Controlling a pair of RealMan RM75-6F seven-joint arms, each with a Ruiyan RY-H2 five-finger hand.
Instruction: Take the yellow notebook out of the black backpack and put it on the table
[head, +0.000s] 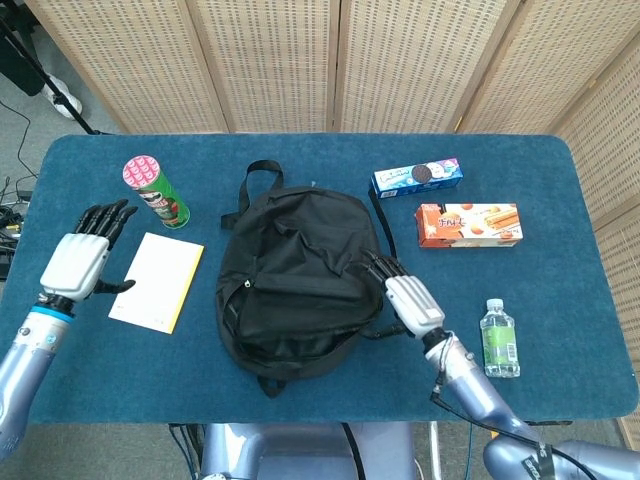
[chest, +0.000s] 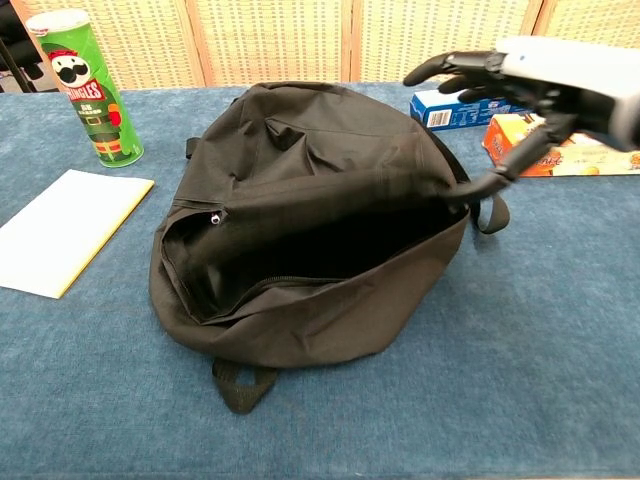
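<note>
The yellow notebook (head: 157, 282) lies flat on the blue table, left of the black backpack (head: 295, 275); the chest view shows the notebook (chest: 62, 231) at the left edge. My left hand (head: 84, 262) hovers just left of the notebook, fingers spread, holding nothing. The backpack (chest: 310, 240) lies in the middle with its flap down and the opening still gaping toward me. My right hand (head: 408, 298) is at the backpack's right side with fingers spread; in the chest view the right hand (chest: 530, 80) is lifted above the bag, holding nothing.
A green Pringles can (head: 156, 192) stands behind the notebook. A blue cookie box (head: 417, 176) and an orange snack box (head: 468, 224) lie at the back right. A small water bottle (head: 497, 338) lies on the right. The table (head: 560, 300) has bare blue cloth at front.
</note>
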